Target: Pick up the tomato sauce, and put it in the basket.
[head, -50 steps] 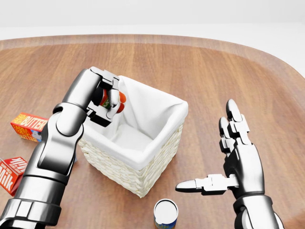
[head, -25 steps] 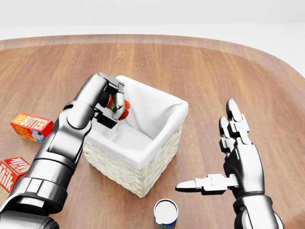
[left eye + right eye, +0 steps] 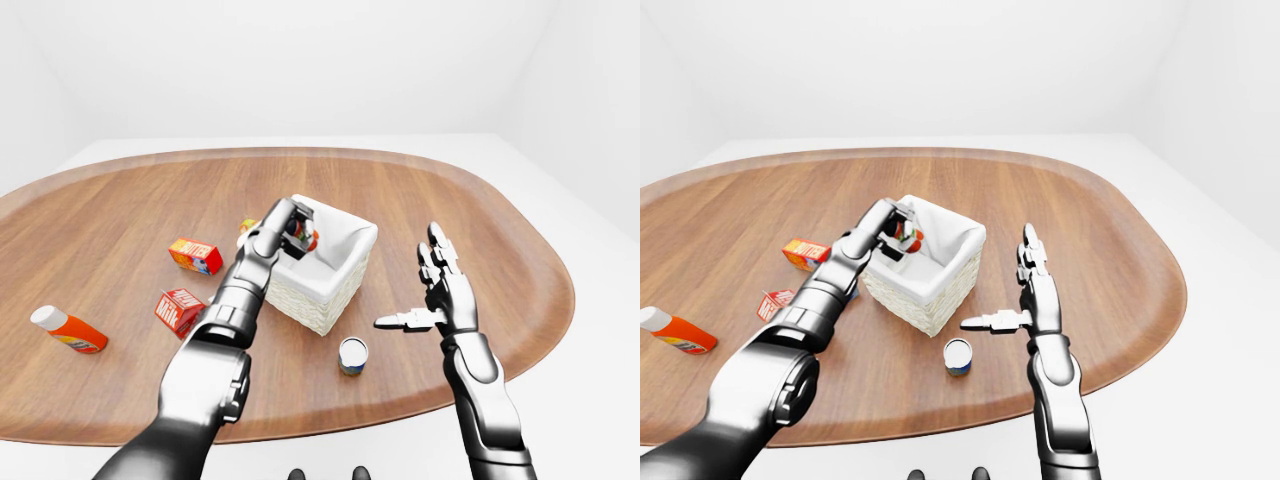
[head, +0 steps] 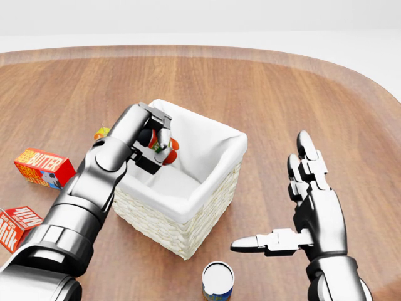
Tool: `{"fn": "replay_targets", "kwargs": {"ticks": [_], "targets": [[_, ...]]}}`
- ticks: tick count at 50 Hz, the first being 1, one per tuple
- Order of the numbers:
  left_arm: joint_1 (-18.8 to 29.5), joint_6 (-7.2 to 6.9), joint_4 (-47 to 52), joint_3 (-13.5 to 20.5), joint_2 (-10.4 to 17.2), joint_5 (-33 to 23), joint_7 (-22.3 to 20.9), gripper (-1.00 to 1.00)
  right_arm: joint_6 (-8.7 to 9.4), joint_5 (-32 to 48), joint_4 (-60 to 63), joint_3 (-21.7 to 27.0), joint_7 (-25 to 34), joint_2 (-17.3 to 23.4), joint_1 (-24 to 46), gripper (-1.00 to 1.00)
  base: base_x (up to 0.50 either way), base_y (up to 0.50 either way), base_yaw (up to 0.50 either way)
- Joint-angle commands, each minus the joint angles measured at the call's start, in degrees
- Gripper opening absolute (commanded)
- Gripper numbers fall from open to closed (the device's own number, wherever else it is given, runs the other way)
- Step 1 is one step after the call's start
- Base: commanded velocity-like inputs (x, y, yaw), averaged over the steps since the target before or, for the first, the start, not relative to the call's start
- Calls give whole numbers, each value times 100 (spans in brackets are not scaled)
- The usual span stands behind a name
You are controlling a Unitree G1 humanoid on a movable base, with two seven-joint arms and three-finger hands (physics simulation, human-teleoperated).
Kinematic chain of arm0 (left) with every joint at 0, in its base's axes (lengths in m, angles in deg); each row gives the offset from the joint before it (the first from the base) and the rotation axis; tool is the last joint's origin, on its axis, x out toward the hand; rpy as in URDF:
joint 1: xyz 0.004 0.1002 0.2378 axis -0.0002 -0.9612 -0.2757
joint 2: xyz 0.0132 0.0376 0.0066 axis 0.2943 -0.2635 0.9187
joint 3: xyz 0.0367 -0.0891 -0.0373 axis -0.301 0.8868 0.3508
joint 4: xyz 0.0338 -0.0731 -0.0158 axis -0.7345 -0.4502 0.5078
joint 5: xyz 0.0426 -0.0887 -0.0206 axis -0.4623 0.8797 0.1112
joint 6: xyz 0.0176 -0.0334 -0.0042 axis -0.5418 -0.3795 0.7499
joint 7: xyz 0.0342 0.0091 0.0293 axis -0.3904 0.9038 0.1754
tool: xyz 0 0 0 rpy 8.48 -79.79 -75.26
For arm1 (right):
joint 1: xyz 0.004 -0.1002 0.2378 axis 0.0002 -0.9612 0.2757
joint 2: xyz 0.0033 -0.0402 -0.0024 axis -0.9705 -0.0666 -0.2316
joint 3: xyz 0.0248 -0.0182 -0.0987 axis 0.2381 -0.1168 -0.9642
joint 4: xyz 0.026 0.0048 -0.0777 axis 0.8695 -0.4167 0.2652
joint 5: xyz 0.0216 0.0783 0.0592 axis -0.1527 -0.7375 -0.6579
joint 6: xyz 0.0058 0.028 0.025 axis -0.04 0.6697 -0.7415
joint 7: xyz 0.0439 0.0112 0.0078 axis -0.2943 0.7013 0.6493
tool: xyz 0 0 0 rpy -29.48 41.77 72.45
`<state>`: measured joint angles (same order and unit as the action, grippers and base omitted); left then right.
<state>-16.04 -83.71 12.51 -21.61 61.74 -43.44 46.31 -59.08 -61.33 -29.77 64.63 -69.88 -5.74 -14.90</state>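
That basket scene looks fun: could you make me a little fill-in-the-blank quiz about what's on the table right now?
1. The left hand holds the tomato sauce over the white-lined ____.
2. The right hand is open and holds ____.
3. In the head view, the can stands on the table just ____ the basket.
4. The red carton at the left edge reads ____.

Missing words: basket; nothing; below; Milk
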Motion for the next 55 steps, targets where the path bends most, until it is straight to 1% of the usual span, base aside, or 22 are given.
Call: {"fn": "replay_targets", "kwargs": {"ticks": [1,3,6,7,8,9,11,12,17,20,24,29,30,32,33,34,37,39,44,45,49,55], "targets": [[109,116,-234,8,-28,-6,145,-100,0,-17,2,16,-2,7,19,100,0,0,0],[112,118,-237,9,-24,-9,145,-100,0,-11,-13,11,-3,6,16,100,0,0,0],[118,159,-300,8,-17,-22,181,-100,0,-5,-70,7,2,3,9,100,0,0,0],[120,166,-314,8,-15,-30,202,-97,0,-3,-62,6,0,4,11,100,0,0,0],[128,176,-341,-3,-10,-57,228,-44,0,-3,-42,2,2,3,-1,100,0,0,0],[136,154,-347,-3,-12,-66,226,100,0,3,-30,-7,3,1,-16,100,0,0,0],[141,127,-335,5,-9,-68,219,100,0,6,8,-11,3,0,-29,100,0,0,0],[160,148,-383,13,0,-70,244,100,0,10,-24,-13,2,-3,-24,100,0,0,0],[156,119,-352,21,4,-58,209,100,0,15,-99,-15,2,-6,-6,100,0,0,0],[146,151,-386,19,-1,-57,214,100,0,20,6,-33,-3,-8,-34,100,0,0,0],[127,67,-244,15,-4,-50,161,100,0,20,-18,-30,1,-10,-38,100,0,0,0],[129,13,-122,26,7,-22,119,100,0,23,-32,-29,-2,-9,-34,100,0,0,0],[114,-23,-30,28,15,-12,92,100,0,23,-30,-30,-2,-9,-24,100,0,0,0],[98,-54,54,31,24,0,67,100,0,23,-47,-29,2,-9,-36,100,0,0,0],[84,-105,149,36,31,15,37,100,0,27,-77,-29,2,-9,-34,100,0,0,0],[40,-196,349,42,40,33,-16,100,0,34,-103,-33,2,-11,-34,100,0,0,0],[-129,-346,767,28,44,60,-114,100,0,40,-67,-44,-2,-12,-30,100,0,0,0],[-348,-547,1268,38,44,89,-218,100,0,43,-129,-40,3,-12,-42,100,0,0,0],[-813,-560,2623,44,39,120,-538,100,0,66,-172,-64,5,-22,-62,100,0,0,0],[-833,-560,2675,41,36,118,-550,100,0,64,-151,-65,7,-21,-68,100,0,0,0],[-1230,-560,3994,-4,-29,51,-879,100,0,54,-85,-50,-3,-16,-44,100,0,0,0],[-1604,-560,5000,-48,-120,-17,-1115,100,0,59,-59,-52,-6,-15,-46,100,0,0,0]]}}
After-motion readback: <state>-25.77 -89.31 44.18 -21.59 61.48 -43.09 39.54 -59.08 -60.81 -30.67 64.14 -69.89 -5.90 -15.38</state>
